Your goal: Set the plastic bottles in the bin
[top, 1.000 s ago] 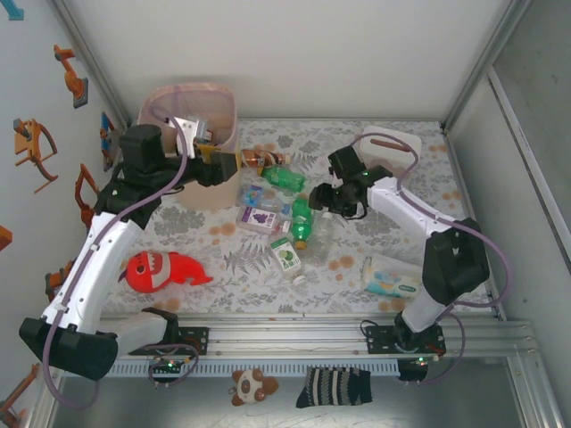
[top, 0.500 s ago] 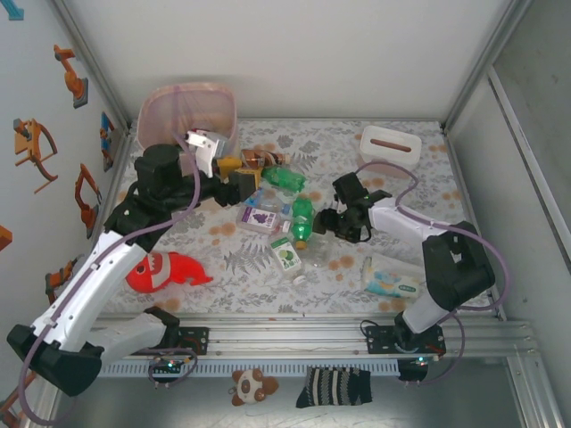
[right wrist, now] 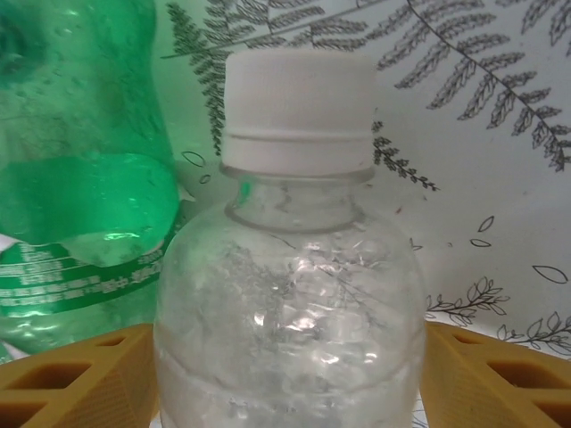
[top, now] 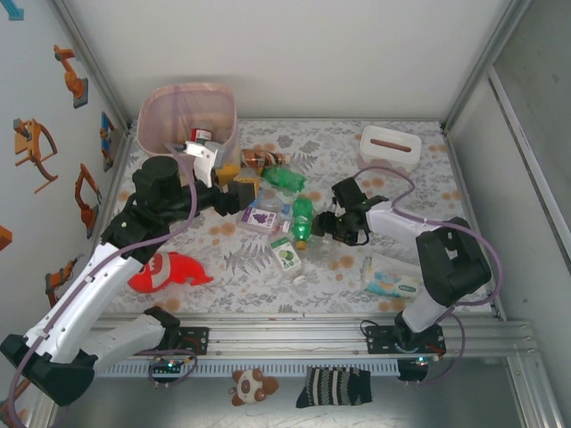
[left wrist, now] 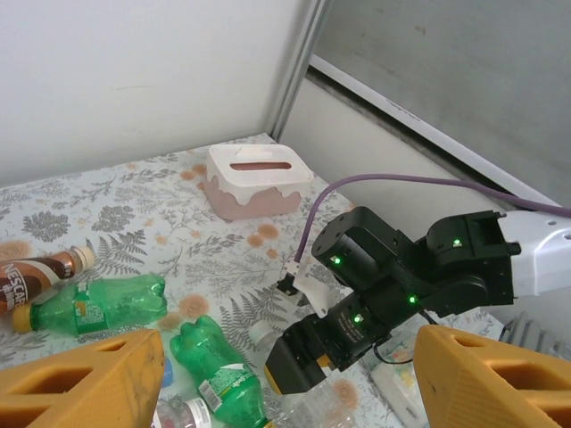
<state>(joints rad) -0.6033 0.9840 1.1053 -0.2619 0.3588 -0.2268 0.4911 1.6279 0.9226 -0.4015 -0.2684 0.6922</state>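
Only thing I can actually read is on the brown bottle (left wrist: 40, 270) lying at the left edge of the left wrist view. It has white capitals, "NESCA", and then the rest runs off around the curve, with a smaller line underneath that's just mush. The green bottle (right wrist: 80, 178) in the right wrist view has a green label with rows of tiny white print, way too blurry to read. Same deal from above with the clear bottle with the purple label (top: 260, 217), the clear one with the green-and-white label (top: 287, 257) and the wipes pack (top: 390, 278): printed fronts, zero legible words.
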